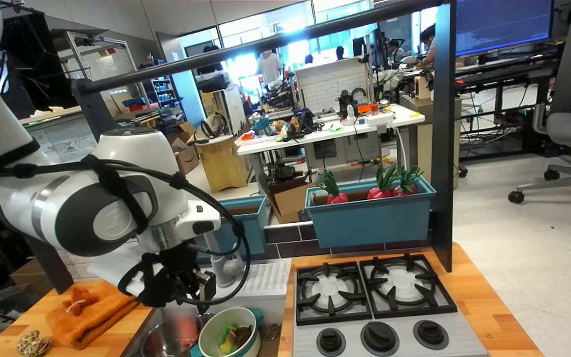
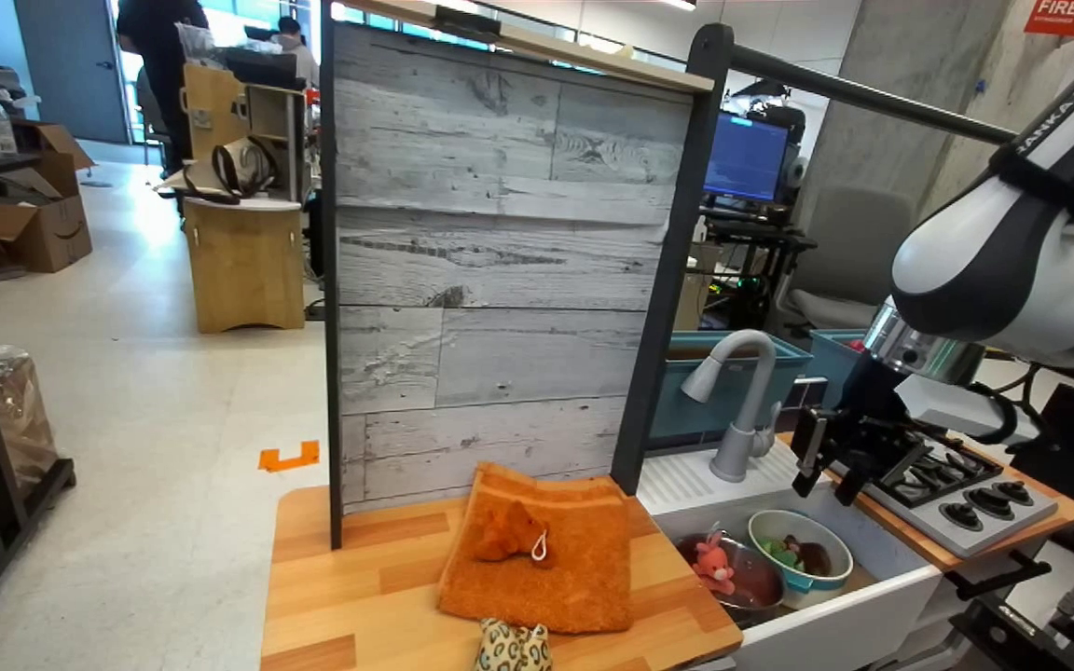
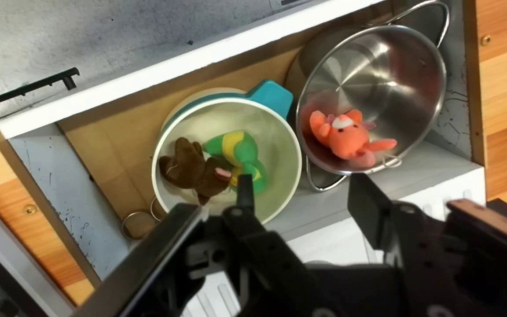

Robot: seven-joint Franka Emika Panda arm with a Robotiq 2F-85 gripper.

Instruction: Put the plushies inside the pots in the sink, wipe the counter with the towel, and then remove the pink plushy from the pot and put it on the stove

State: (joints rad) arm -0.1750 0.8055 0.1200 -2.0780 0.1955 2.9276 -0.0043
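Note:
My gripper is open and empty above the sink; it also shows in an exterior view. The pink plushy lies in the steel pot. A brown plushy and a green-yellow plushy lie in the white and teal pot. An orange towel lies folded on the wooden counter, with an orange-brown plushy on top. A leopard-print plushy lies at the towel's front edge. The stove is across the sink from the towel.
A grey faucet rises behind the pots, close to the gripper. Teal planters stand behind the stove. A dark post and grey panel stand behind the towel. A black overhead bar spans the set.

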